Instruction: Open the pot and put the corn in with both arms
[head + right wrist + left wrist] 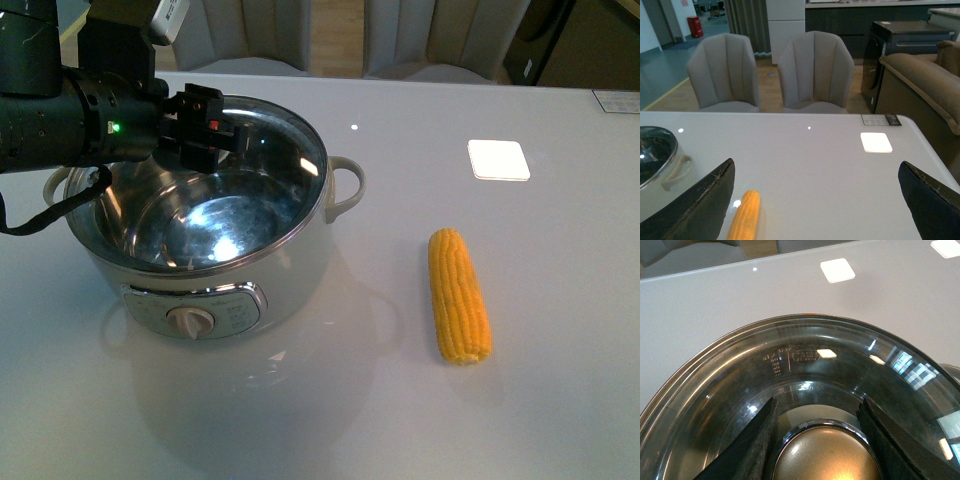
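Saw pot (pixel 290 270) at left of front view, glass lid (pixel 250 190) over it; corn (pixel 460 295) lying lower right on table (pixel 560 400), well apart from pot. Noted L gripper (pixel 203 130) closing on lid's knob (pixel 825 455), R gripper (pixel 816 162) spread wide above table.

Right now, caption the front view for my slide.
Left gripper at the glass lid on the pot; corn lies on the table to its right.
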Controlling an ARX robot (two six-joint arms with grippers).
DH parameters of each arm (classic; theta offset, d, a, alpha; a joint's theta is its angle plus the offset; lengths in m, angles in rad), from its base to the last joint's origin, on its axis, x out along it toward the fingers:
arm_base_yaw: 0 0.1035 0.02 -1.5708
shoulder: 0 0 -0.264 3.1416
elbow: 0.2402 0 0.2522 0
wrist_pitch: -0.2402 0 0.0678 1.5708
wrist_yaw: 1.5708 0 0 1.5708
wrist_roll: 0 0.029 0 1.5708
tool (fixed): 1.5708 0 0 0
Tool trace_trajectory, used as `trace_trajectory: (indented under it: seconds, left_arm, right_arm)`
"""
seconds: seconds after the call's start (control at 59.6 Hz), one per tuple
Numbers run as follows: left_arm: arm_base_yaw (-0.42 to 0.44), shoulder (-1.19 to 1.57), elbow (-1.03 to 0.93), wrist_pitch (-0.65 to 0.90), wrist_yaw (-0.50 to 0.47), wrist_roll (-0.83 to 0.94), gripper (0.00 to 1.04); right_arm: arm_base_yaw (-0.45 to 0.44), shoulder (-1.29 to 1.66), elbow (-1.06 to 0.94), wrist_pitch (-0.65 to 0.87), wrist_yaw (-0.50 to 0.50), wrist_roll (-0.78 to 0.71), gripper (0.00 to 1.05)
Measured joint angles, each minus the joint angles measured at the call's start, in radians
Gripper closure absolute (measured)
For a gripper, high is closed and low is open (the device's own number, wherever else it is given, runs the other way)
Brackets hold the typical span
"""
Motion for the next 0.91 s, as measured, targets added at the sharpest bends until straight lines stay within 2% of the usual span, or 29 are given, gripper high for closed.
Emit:
trace_trajectory:
  seconds: [0.403, 0.906]
  left_arm:
    - [-0.006, -0.004, 0.002, -0.002, -0.014, 0.003, 0.61]
    - [-0.011, -0.048, 0.013, -0.076, -0.037, 0.025, 0.62]
  right_arm:
    - [0.0, 0.0, 0.0, 0.0, 0.0, 0.0, 0.09]
    - [0.0, 0.0, 0.0, 0.0, 0.0, 0.0, 0.09]
